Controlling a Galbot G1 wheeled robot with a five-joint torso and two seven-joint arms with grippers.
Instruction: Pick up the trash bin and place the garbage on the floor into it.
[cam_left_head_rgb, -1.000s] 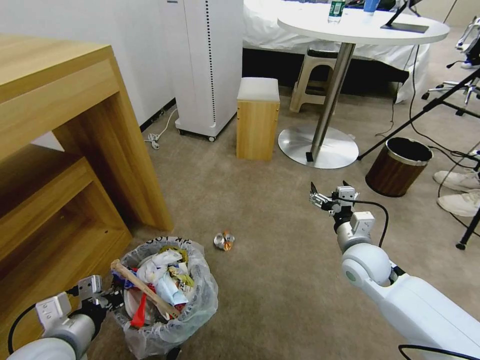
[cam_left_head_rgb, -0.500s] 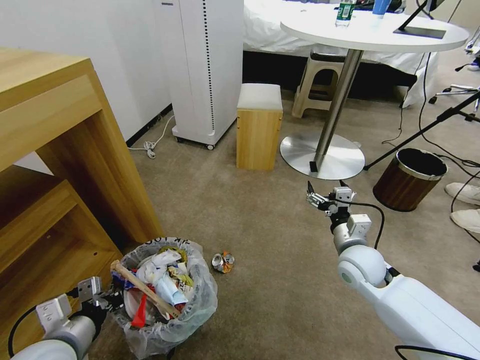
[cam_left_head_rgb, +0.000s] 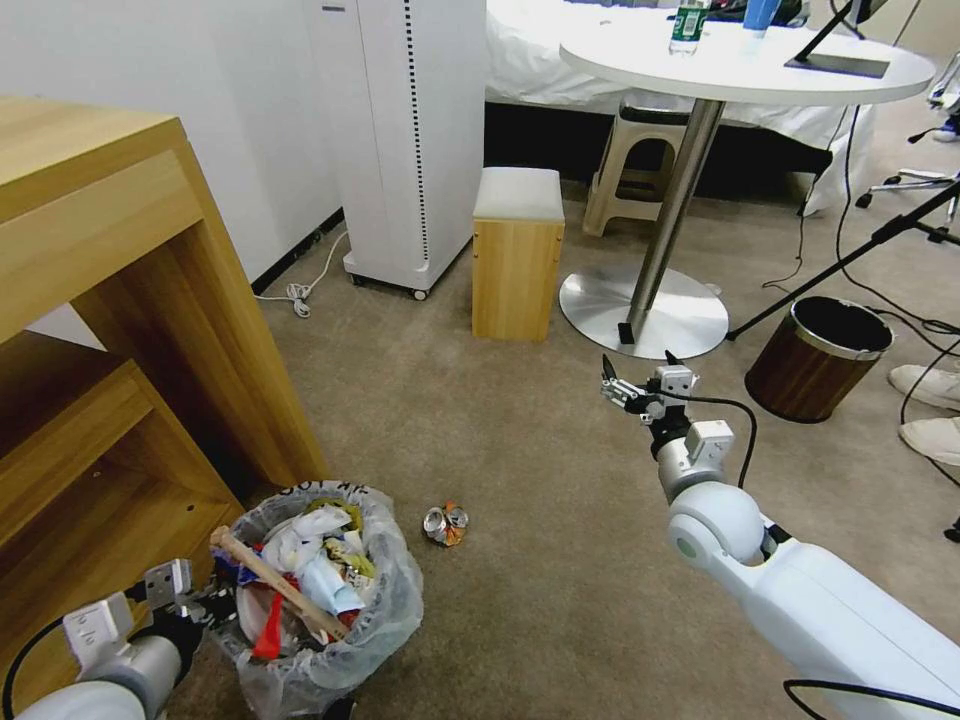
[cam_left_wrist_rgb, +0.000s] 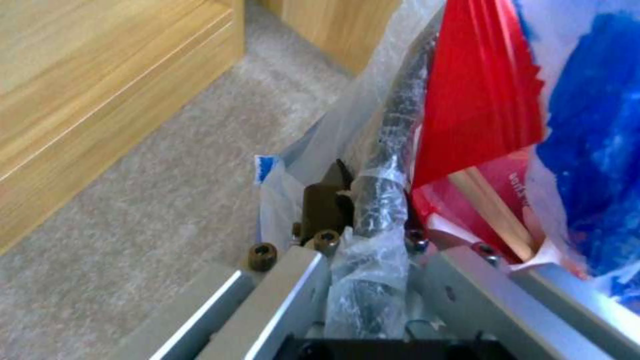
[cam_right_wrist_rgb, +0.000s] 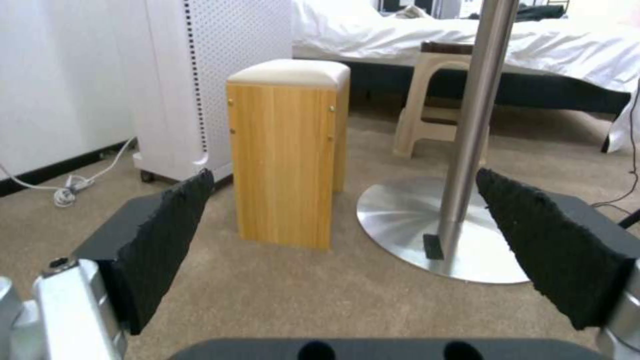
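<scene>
The trash bin (cam_left_head_rgb: 375, 640), lined with a crinkly clear bag, stands by the wooden desk and is heaped with garbage (cam_left_head_rgb: 300, 565): papers, a red wrapper (cam_left_wrist_rgb: 480, 90), a blue-white cup (cam_left_wrist_rgb: 590, 150) and a wooden stick (cam_left_head_rgb: 275, 585). My left gripper (cam_left_head_rgb: 222, 606) is shut on the bin's bagged rim (cam_left_wrist_rgb: 387, 165), one finger outside and one inside. A crushed can (cam_left_head_rgb: 445, 523) lies on the carpet just right of the bin. My right gripper (cam_left_head_rgb: 637, 377) hovers open above the carpet, well beyond the can, with nothing between its black pads (cam_right_wrist_rgb: 167, 235).
A wooden desk (cam_left_head_rgb: 120, 300) fills the left side. A white appliance (cam_left_head_rgb: 410, 130), a wooden stool (cam_left_head_rgb: 515, 260) and a round table's steel base (cam_left_head_rgb: 645, 315) stand ahead. A brown wood-grain bin (cam_left_head_rgb: 815, 360), tripod legs, cables and a person's white shoes (cam_left_head_rgb: 930, 385) are at right.
The whole picture shifted at first as the camera moved. Since then the bin and my left gripper have slid slightly toward me and left; the right gripper rose a little.
</scene>
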